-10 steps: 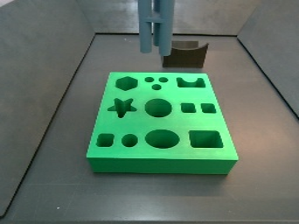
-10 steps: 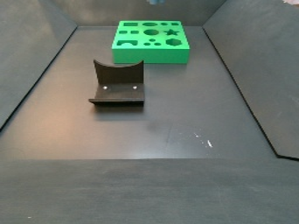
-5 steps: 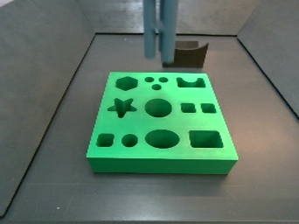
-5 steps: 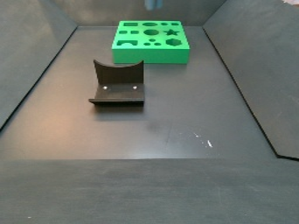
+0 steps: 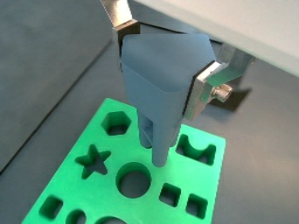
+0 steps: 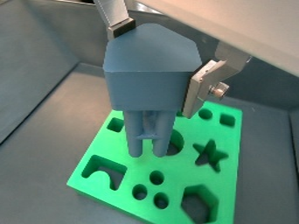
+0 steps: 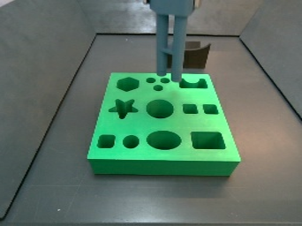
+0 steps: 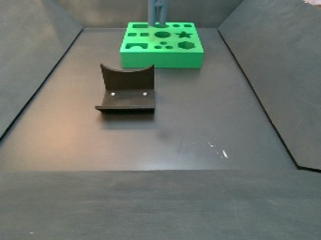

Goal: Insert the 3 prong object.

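Note:
My gripper [image 5: 163, 52] is shut on the blue 3 prong object [image 5: 162, 79]; it also shows in a wrist view [image 6: 162, 54]. The silver fingers [image 6: 211, 80] clamp the object's wide head [image 6: 146, 74], and the prongs hang straight down. In a side view the object [image 7: 170, 44] hangs with its tips just above the back row of the green block [image 7: 165, 146], next to three small round holes [image 7: 157, 85]. The gripper itself is cut off at the upper edge of both side views. The object's lower end also shows in a side view [image 8: 160, 11].
The green block [image 8: 163, 54] carries several shaped holes: star [image 7: 124, 109], hexagon [image 7: 126, 84], circles and squares. The dark fixture [image 8: 126, 89] stands on the grey floor apart from the block, behind it in a side view [image 7: 196, 56]. Grey walls enclose the floor.
The gripper with the blue object has moved right and down, from behind the block's back edge to just above its back row.

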### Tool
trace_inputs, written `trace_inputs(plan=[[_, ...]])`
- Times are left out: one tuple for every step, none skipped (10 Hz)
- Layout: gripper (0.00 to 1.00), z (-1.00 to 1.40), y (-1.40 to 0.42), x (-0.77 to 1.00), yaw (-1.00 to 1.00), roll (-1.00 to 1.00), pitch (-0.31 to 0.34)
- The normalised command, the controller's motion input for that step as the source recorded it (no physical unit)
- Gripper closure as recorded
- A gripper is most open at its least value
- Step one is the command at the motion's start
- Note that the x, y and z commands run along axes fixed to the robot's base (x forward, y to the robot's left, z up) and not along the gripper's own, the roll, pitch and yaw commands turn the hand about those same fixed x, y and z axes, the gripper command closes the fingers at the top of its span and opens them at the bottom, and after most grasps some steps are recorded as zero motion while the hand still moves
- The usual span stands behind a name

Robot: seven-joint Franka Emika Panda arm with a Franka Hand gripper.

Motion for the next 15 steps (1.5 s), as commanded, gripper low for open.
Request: trace_inputs(plan=[[1.00, -0.42, 0.42, 0.00, -0.64, 0.00, -0.104], [1.00, -0.41, 0.73, -0.30, -0.23, 0.00, -0.071], [1.00, -0.27, 0.52, -0.55, -0.34, -0.03, -0.074], [1.00, -0.16, 0.29, -0.64, -0.46, 0.00, -0.056], [1.00, -0.15, 0.11, -0.45, -0.65, 0.00, -0.056], [1.00, -0.11, 0.00, -0.23, -0.69, -0.07, -0.034], [1.00, -0.16, 0.08, 0.00, -0.73, -0.08, 0.000], [1.00, -0.23, 0.16, 0.28, -0.63, -0.10, 0.007], [1.00, -0.28, 0.23, 0.52, -0.62, -0.12, 0.006], [1.00, -0.26, 0.10, 0.43, -0.46, -0.10, 0.016], [1.00, -0.27, 0.00, 0.33, -0.34, -0.20, 0.000], [1.00, -0.17, -0.10, 0.07, 0.00, -0.22, -0.024], [1.00, -0.13, -0.16, 0.00, 0.05, -0.10, -0.003], [1.00, -0.08, -0.20, -0.08, 0.24, -0.04, -0.053], [1.00, -0.05, -0.22, -0.13, 0.36, -0.04, -0.089]])
